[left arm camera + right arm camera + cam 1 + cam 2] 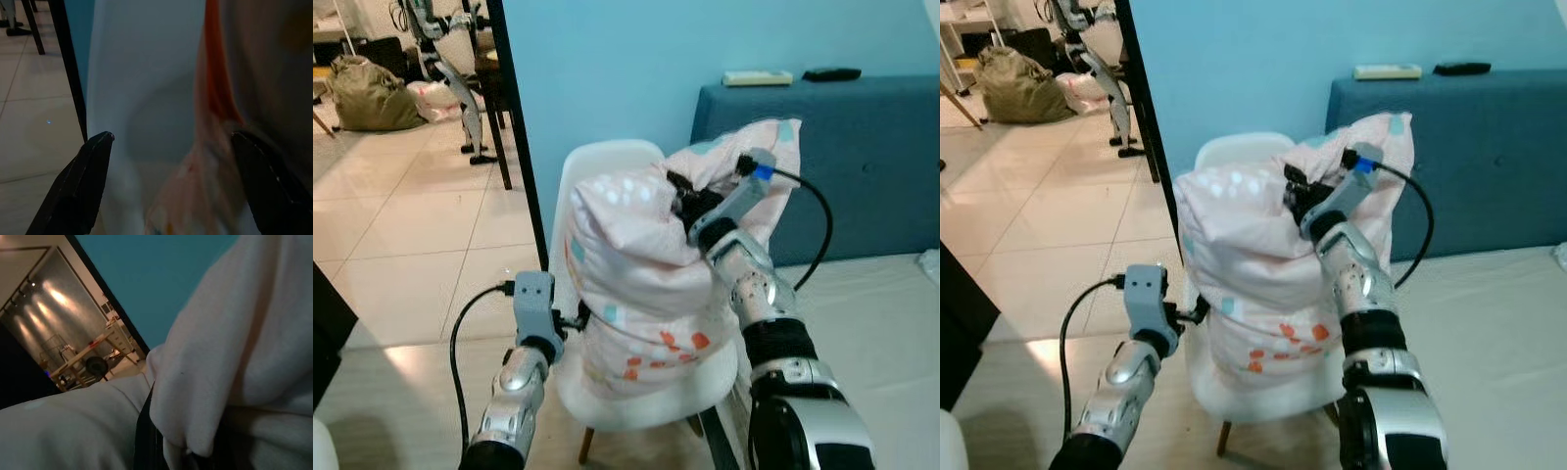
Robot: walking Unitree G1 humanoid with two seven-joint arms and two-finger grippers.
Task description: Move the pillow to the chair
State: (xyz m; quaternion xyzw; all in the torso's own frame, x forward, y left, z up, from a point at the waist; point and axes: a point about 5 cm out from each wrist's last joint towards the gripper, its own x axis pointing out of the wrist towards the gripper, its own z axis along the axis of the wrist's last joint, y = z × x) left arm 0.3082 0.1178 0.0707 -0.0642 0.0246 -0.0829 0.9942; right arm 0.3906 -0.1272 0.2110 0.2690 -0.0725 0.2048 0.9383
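A teal wall is seen behind everything, with a dark blue headboard to its right carrying two remotes on top. White bedding is spread at the right; pale tiled floor lies at the left, where a black post stands just beside the chair. An olive bag is set far back on the floor.

The white chair is placed against the wall, between post and bed. The pillow, pale pink with orange and teal marks, is stood bunched on the seat, leaning on the chair back.

The right arm is raised and bent over the pillow's top; the right pincer is buried in a fold and pinching the fabric there. The left arm is extended low toward the chair's left edge; the left pincer is spread wide, its fingers straddling the pillow's left side.
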